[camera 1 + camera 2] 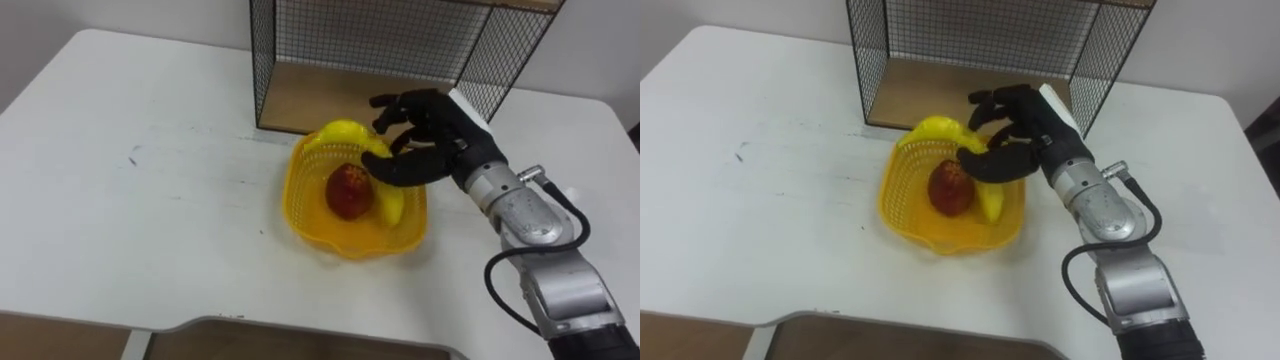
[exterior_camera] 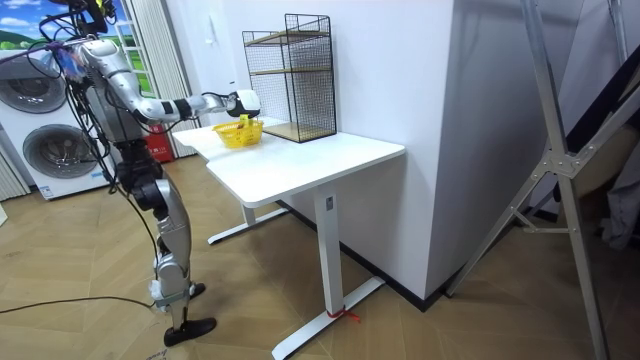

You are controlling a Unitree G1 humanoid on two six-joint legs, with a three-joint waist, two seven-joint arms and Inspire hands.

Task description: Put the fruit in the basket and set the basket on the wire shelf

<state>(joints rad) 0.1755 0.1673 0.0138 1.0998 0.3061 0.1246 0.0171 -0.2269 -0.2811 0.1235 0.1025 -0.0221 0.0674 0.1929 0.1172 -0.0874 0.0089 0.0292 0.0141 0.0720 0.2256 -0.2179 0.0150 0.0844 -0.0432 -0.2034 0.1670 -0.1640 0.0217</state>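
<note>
My right hand nearly closed over basket's far rim, fingers around a banana, apple and banana inside, shelf just behind, on table.

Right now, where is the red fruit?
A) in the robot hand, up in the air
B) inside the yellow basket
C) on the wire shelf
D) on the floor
B: the red fruit lies inside the yellow basket, next to a yellow fruit, on the white table.
</note>
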